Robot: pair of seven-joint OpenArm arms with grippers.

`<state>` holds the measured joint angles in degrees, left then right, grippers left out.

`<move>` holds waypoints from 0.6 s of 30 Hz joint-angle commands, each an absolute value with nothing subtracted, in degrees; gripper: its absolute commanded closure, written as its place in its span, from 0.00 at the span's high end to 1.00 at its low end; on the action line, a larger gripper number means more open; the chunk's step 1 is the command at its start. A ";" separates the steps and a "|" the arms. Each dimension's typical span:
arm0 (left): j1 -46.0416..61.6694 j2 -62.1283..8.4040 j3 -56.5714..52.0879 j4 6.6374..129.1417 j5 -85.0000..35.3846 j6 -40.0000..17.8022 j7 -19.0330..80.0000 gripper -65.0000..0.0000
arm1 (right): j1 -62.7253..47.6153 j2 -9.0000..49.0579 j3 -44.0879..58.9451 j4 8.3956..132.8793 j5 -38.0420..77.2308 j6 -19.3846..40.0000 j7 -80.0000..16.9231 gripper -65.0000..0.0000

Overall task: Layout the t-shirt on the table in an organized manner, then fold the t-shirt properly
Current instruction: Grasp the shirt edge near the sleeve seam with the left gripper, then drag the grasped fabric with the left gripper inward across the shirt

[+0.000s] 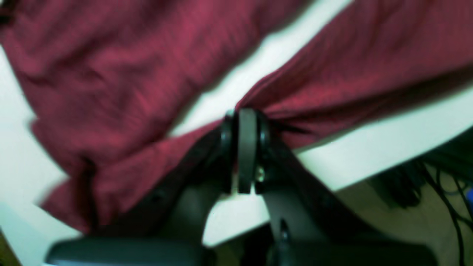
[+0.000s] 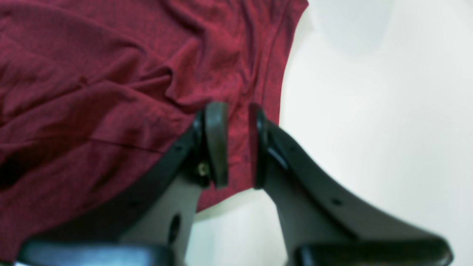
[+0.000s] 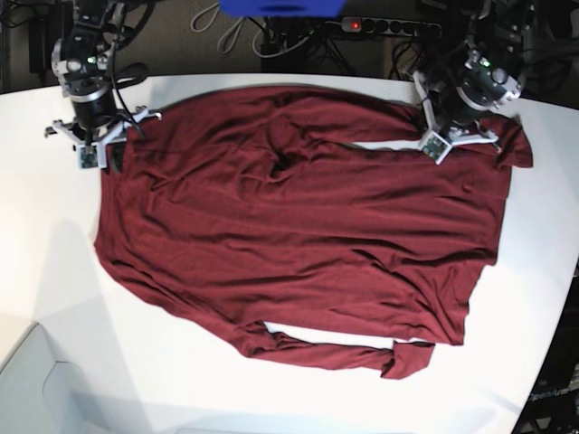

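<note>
Left hand [image 1: 247, 122] is pinched together on a fold of the t-shirt [image 3: 298, 226]; right hand [image 2: 236, 122] sits slightly apart straddling its hem. Shirt's spread on the bench [image 3: 45, 271] between the 2. Thin pinch could slip if tugged, bunching it again.

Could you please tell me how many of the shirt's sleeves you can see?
2: one sleeve lies along the t-shirt's near edge, another along the far edge.
</note>
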<state>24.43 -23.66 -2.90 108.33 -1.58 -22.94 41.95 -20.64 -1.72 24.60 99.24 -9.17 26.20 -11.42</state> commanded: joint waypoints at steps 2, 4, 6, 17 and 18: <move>23.43 -24.04 -3.21 111.60 -1.80 -22.73 41.01 0.00 | -20.53 -1.19 24.84 100.18 -8.75 26.24 -10.07 0.18; 22.02 -23.96 -3.12 113.36 -1.80 -22.73 41.27 0.00 | -20.53 -1.19 24.84 100.18 -8.75 26.24 -10.07 0.18; 20.00 -23.87 -2.77 114.24 -1.89 -22.73 43.74 0.00 | -20.53 -1.19 24.84 100.18 -8.75 26.24 -10.07 0.18; 8.84 -23.87 2.33 114.33 -2.33 -22.90 52.09 0.00 | -20.53 -0.04 24.92 100.18 -8.75 26.24 -10.07 0.18; 7.96 -23.60 3.03 114.24 -2.33 -22.90 52.00 0.00 | -20.53 -0.04 24.92 100.18 -8.75 26.24 -10.07 0.18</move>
<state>8.69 -23.44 3.27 113.49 -2.22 -23.20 53.06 -20.64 -0.51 24.71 99.24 -9.17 26.15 -11.40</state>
